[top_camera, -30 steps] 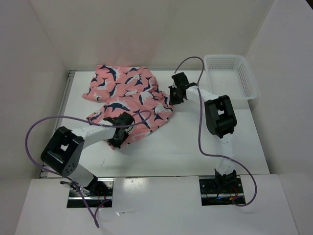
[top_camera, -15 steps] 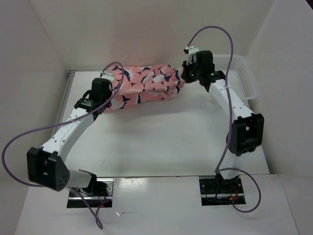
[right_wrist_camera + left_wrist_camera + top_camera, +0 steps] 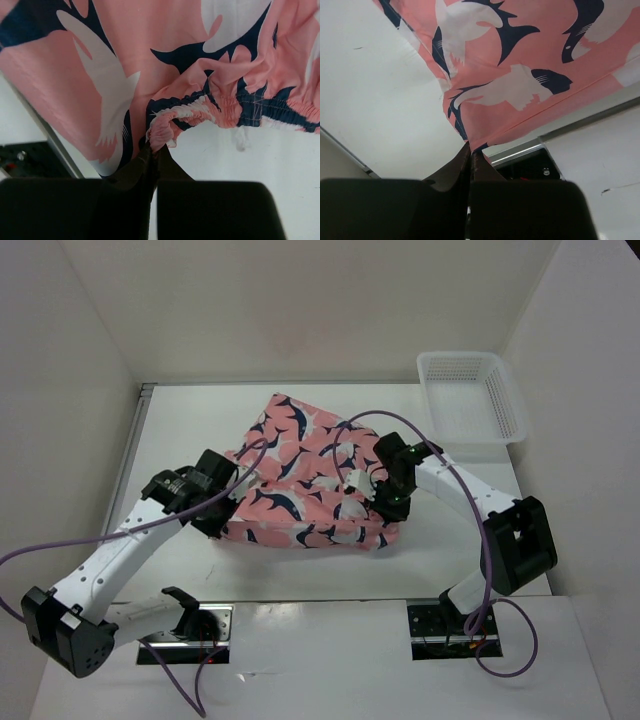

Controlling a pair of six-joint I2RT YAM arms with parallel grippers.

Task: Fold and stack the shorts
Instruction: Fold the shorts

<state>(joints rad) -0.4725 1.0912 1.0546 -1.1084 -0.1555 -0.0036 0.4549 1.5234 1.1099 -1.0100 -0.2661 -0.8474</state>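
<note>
Top view: salmon-pink fish-print cloth shorts (image 3: 310, 480) spread between both grippers. Wrist views alone show the grips: left gripper (image 3: 471, 150) clamped on cloth edge, right gripper (image 3: 152, 150) clamped on gathered waistband (image 3: 260, 107).

White mesh basket (image 3: 470, 398) at table's (image 3: 330, 570) far-right corner

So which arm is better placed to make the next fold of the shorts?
Left, probably. The left gripper pinches a flat hem corner of the shorts, free to carry across; the right gripper holds the bunched waistband, a natural anchor.
</note>
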